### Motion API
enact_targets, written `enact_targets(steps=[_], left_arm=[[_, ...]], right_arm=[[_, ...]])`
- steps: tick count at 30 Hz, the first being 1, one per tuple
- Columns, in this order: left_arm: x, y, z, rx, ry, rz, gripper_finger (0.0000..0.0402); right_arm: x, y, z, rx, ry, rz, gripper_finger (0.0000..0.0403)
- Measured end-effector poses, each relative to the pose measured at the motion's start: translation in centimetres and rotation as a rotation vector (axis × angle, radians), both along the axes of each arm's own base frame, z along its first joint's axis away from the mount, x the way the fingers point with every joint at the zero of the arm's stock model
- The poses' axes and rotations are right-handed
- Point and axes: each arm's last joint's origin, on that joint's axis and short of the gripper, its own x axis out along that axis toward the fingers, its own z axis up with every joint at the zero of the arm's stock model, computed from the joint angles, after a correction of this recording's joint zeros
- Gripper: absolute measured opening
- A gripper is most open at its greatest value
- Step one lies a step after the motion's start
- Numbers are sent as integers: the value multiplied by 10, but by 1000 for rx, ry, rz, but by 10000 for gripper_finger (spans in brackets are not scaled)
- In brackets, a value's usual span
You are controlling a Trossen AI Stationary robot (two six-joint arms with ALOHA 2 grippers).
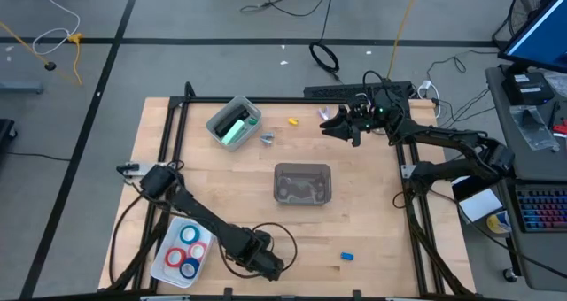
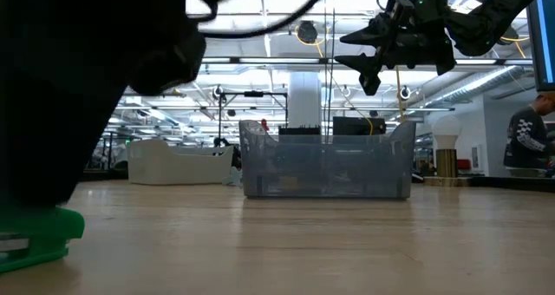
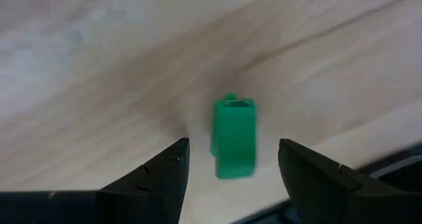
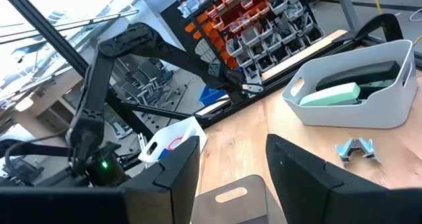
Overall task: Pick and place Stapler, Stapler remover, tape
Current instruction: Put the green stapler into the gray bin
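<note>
The pale mint-green stapler [image 1: 234, 129] [image 4: 335, 92] lies in a grey tub [image 1: 221, 117] at the table's far left. One silvery stapler remover [image 1: 267, 139] [image 4: 356, 148] lies on the wood just right of that tub. The tape rings [image 1: 189, 250], blue and red, sit in a white tray [image 1: 165, 267] at the near left. My left gripper [image 1: 276, 267] [image 3: 232, 143] is open near the table's near edge, its fingers either side of a small bright green object [image 3: 234, 137] [image 2: 39, 234] lying on the wood. My right gripper [image 1: 330, 124] [image 2: 360, 56] [image 4: 231, 140] is open, raised over the far side.
A clear grey bin [image 1: 302, 182] [image 2: 325, 160] stands at the table's centre. A small yellow piece [image 1: 292, 121] lies near the far edge and a small blue piece [image 1: 347, 257] near the near edge. Bare wood lies between the bin and the right edge.
</note>
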Motion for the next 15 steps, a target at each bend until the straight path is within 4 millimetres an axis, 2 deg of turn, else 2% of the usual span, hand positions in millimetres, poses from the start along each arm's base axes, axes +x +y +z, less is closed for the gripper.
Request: enact_targets(steps=[5, 15], left_arm=[[3, -2, -9, -24, 21, -4, 232], [2, -2, -11, -6, 21, -4, 232]], right_arm=[[0, 0, -1, 2, 4, 1, 167], [0, 0, -1, 6, 11, 1, 167]])
